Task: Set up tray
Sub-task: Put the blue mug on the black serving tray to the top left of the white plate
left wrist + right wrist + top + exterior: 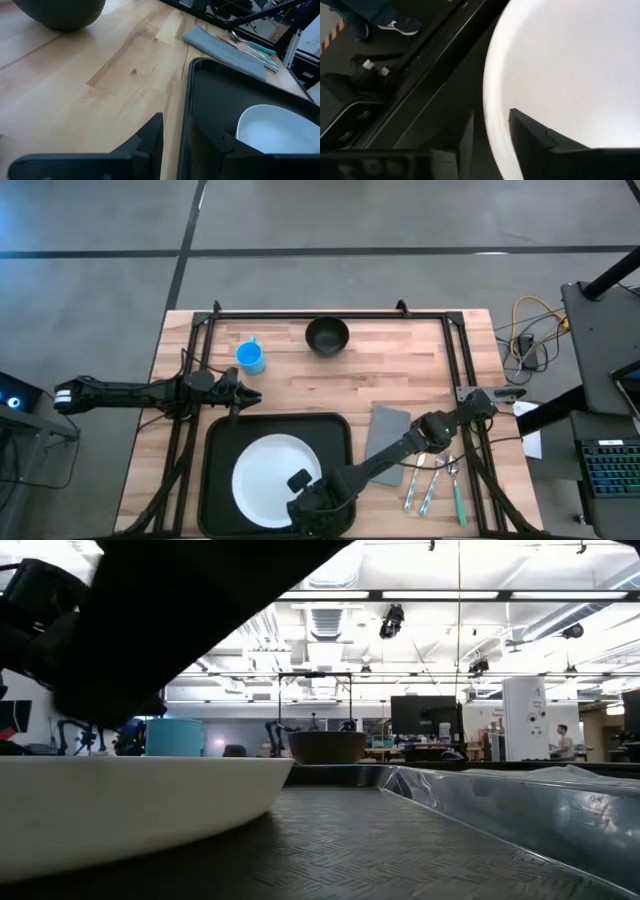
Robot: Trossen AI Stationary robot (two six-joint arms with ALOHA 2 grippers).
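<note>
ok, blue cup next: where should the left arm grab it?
Take the blue cup by its rim, coming straight down from above: it stands upright, mouth open, clear of the black bowl and the tray. The left gripper is already nearest.

We find no text, label, brand, number or sign that we can read in any of the four views, except the Nike swoosh on a person's shoe. The things on the desk carry no lettering that we can make out, and the screens and fixtures in the room behind are too far off for us to tell any writing on them.
</note>
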